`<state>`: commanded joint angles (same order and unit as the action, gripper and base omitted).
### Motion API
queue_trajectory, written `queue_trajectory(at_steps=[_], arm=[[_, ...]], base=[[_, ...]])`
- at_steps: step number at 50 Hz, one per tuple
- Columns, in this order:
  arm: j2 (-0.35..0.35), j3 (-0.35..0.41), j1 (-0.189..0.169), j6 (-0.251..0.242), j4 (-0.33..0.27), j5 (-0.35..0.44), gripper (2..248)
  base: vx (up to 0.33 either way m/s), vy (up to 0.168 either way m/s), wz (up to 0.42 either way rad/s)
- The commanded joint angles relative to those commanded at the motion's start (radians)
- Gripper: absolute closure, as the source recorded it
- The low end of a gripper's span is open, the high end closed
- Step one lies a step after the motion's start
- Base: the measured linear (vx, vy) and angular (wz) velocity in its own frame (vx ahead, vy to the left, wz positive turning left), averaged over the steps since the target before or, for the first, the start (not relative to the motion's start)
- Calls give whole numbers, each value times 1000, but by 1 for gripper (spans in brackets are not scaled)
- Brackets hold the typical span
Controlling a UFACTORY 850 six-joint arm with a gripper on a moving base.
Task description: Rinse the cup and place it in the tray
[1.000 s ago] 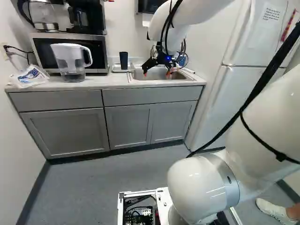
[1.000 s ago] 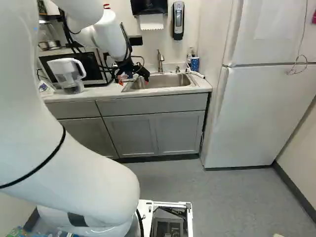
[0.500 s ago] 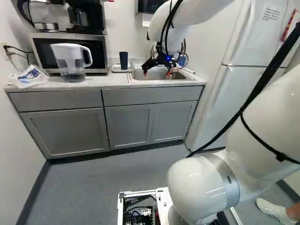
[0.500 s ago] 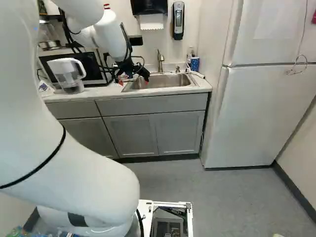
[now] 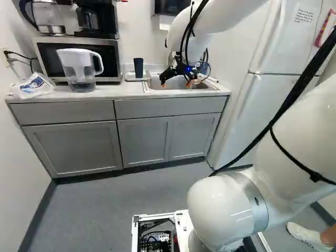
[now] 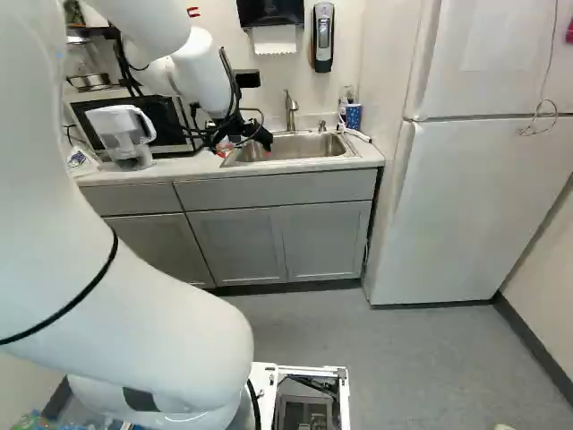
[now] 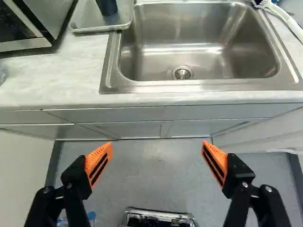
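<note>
Two orange-padded fingers point(image 7: 96, 160) of the gripper point(image 5: 175, 81) stand spread wide apart. In the wrist view, the dark cup point(image 7: 108, 6) stands on the tray point(image 7: 84, 20) at the gripper's eleven o'clock; the sink point(image 7: 161, 33), toward one. Left base view: a printed sheet point(image 5: 304, 16) on the refrigerator point(image 5: 283, 47), at two o'clock from the gripper.

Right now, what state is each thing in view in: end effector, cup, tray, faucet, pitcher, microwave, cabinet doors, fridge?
End effector: open, nothing between its fingers.
Cup: upright, standing on the tray.
Tray: on the counter beside the sink, bearing the cup.
Faucet: no running water visible.
Pitcher: upright on the counter.
Microwave: door closed.
Cabinet doors: closed.
Fridge: doors closed.
</note>
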<state>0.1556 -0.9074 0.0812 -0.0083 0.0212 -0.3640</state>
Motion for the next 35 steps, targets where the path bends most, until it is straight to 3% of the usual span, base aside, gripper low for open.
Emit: queue_trajectory(at_steps=[35], arm=[[22,146,-14,1,-4,220,3]], base=[[0,0,0]])
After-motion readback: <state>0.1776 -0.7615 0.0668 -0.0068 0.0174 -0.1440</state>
